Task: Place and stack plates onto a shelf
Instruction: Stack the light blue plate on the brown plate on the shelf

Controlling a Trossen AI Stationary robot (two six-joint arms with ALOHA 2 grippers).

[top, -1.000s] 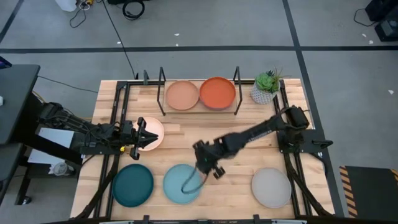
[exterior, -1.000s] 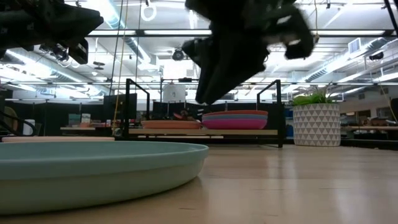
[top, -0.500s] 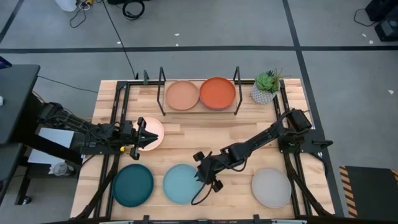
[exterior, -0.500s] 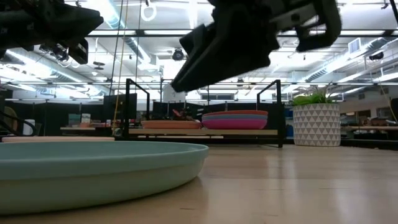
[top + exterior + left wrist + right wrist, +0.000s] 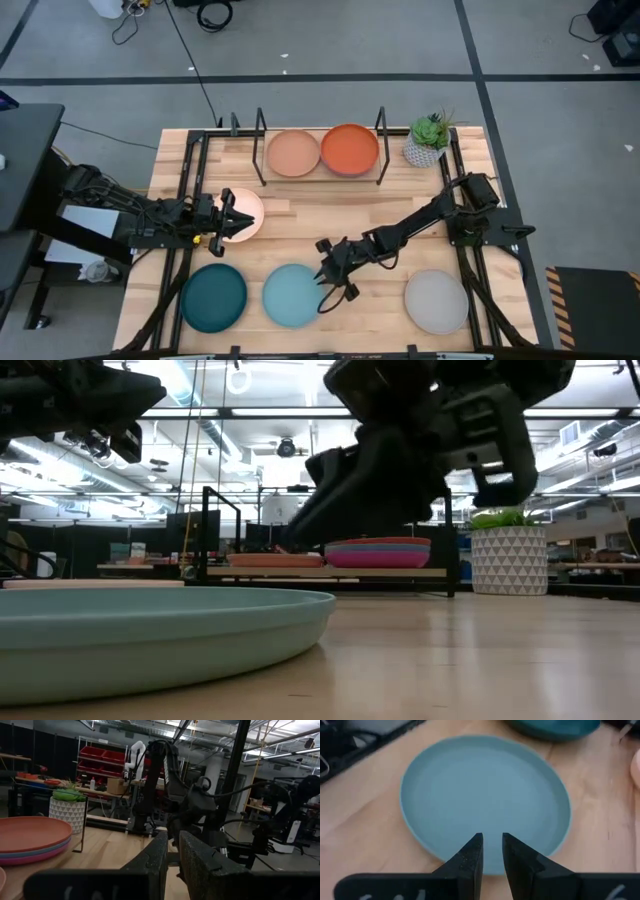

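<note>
Left pincer point(image 5: 228, 216): fingers narrowly parted, holding nothing, above the cream-pink plate point(image 5: 246, 213) at the tabletop point(image 5: 380, 215) left side. Dark teal plate point(image 5: 213, 296) and light blue plate point(image 5: 292, 295): front row. Right pincer point(image 5: 325, 277): narrow gap, empty, at the light blue plate's right rim. Shelf point(image 5: 320, 175): holds peach and orange stacks. Grey plate point(image 5: 436, 301): front right.
</note>
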